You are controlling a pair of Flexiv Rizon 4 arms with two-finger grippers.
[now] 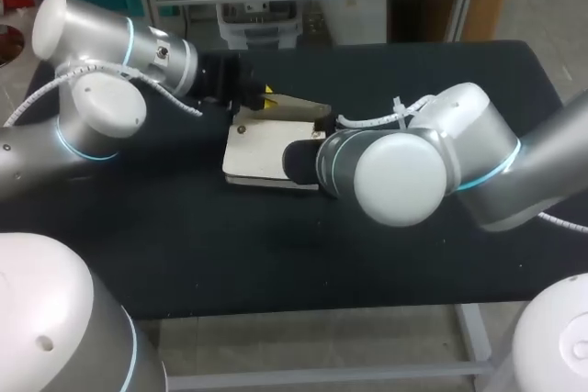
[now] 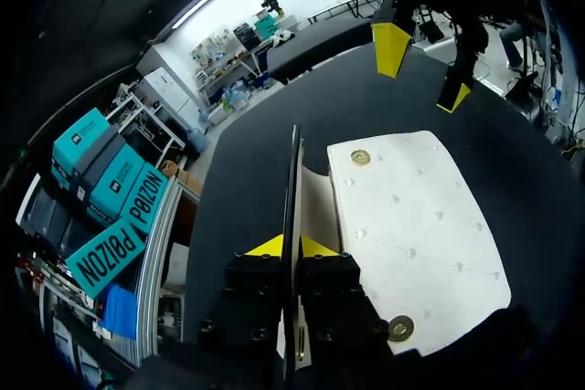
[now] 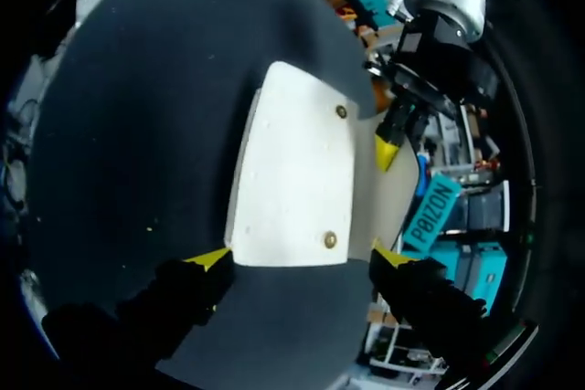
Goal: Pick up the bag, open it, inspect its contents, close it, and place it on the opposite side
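White quilted clutch bag (image 1: 262, 151) lying flat near the middle of the black worktop (image 1: 184, 254), its flap held up.

The bag sits well away from every worktop edge, with dark surface showing on all sides of it. Its flap (image 1: 296, 109) stands on edge along the far side, and two round metal snap studs (image 2: 361, 158) show on the pale face beneath. The left end effector (image 2: 291, 246) is pinched narrow on the flap's rim, yellow tips pressed to either face; that arm comes in from the left with its wrist stretched across to the bag's far edge. The right end effector (image 3: 300, 258) is spread wide at the bag's right end, gripping nothing, and that arm's bent elbow bulks over the worktop beside the bag.
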